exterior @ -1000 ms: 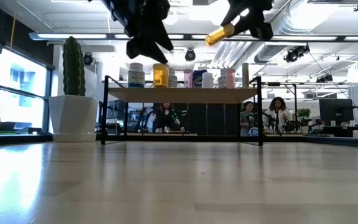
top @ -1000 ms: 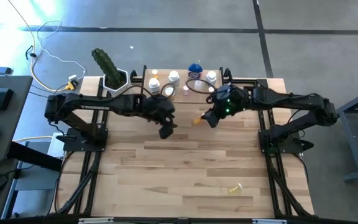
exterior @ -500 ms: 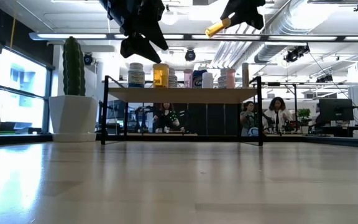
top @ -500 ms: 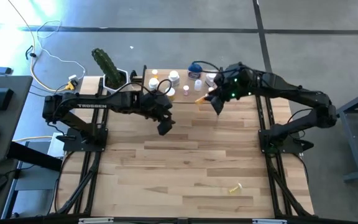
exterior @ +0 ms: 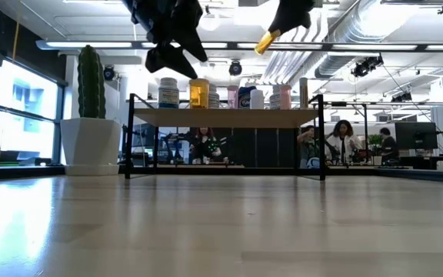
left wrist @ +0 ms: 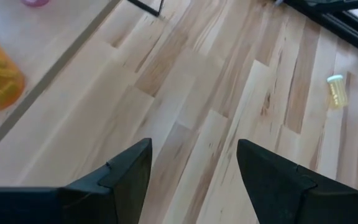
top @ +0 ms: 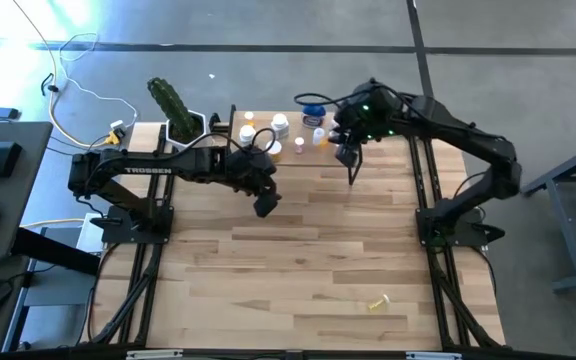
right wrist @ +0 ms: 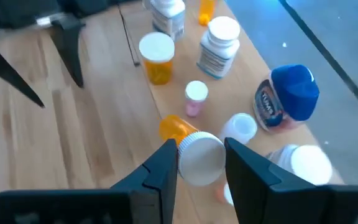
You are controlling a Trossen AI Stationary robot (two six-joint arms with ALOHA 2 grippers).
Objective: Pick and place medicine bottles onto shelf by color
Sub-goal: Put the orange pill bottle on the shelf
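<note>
The right gripper (right wrist: 199, 163) hangs over the right part of the shelf (exterior: 225, 117), at the table's (top: 298, 260) far edge, its fingers clamped on the white cap of an orange bottle (right wrist: 178, 129), which it carries tilted in the air above the shelf top; in the low view this orange bottle (exterior: 264, 41) sits well clear of the bottles standing below. On the shelf stand an orange white-capped bottle (right wrist: 156, 57), a white bottle (right wrist: 218, 38), a small pink bottle (right wrist: 195, 98), a rounder blue bottle (right wrist: 289, 98) near the shelf's far right edge, and two more white caps just beside the held one, so the room under the gripper is tight. The left gripper (top: 264, 205) hovers off the shelf's front edge, toward its left end, fingers spread and holding nothing; below it the table lies bare, with wide free room toward the near edge. One yellowish bottle (top: 377, 301) lies on its side near the table's near right corner, well apart from both arms. A cactus in a white pot (top: 176, 112) stands at the far left corner, just beside the shelf's left end.
</note>
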